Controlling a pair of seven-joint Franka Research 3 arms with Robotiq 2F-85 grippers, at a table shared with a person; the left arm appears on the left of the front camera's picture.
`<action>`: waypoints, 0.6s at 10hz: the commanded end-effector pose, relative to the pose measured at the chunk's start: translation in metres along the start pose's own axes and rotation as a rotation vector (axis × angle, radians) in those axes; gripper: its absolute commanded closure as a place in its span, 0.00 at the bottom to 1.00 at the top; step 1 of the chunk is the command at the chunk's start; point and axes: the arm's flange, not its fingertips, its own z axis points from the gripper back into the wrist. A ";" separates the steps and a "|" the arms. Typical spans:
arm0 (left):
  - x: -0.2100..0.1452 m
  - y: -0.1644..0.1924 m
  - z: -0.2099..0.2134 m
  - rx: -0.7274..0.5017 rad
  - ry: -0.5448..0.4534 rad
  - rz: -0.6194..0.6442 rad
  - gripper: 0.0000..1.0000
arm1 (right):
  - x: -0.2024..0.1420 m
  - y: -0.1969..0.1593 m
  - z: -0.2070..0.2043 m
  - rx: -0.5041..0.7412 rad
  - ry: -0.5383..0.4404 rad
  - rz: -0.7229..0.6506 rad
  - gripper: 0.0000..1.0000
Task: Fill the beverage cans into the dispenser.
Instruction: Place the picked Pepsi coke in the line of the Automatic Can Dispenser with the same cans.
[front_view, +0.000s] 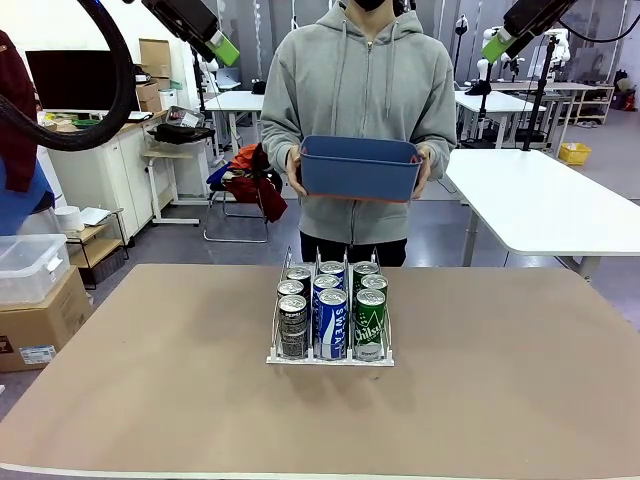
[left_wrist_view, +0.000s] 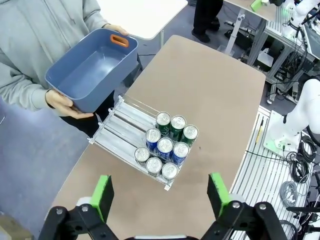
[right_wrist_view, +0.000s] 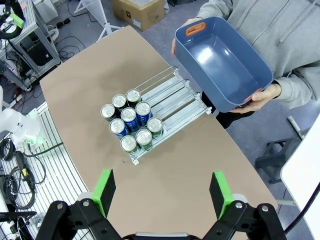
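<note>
Brown tabletop (front_view: 520, 380) carries the dispenser (front_view: 330, 355), nine beverage cans (front_view: 331, 315) loaded. Person holds blue tub (front_view: 360, 168). Left gripper (left_wrist_view: 159, 196) and right gripper (right_wrist_view: 161, 194): jaws wide, empty.

Front cam is sitting low at the desk (front_view: 520, 400) edge, looking straight across at the person. Both wrist cams are hanging way up high, looking down from opposite sides, all three sharing the dispenser (front_view: 330, 355) mid-desk.

Glossy metal cans (front_view: 331, 320) in silver metal rack (front_view: 330, 357), matt brown tabletop (front_view: 500, 380), smooth blue plastic tub (front_view: 360, 168).
</note>
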 end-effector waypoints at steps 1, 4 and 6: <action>-0.001 -0.002 0.008 0.003 -0.014 -0.008 0.00 | -0.002 0.001 0.000 0.007 -0.001 0.002 0.00; -0.001 -0.002 0.008 0.003 -0.014 -0.008 0.00 | -0.002 0.001 0.000 0.007 -0.001 0.002 0.00; -0.001 -0.002 0.008 0.003 -0.014 -0.008 0.00 | -0.002 0.001 0.000 0.007 -0.001 0.002 0.00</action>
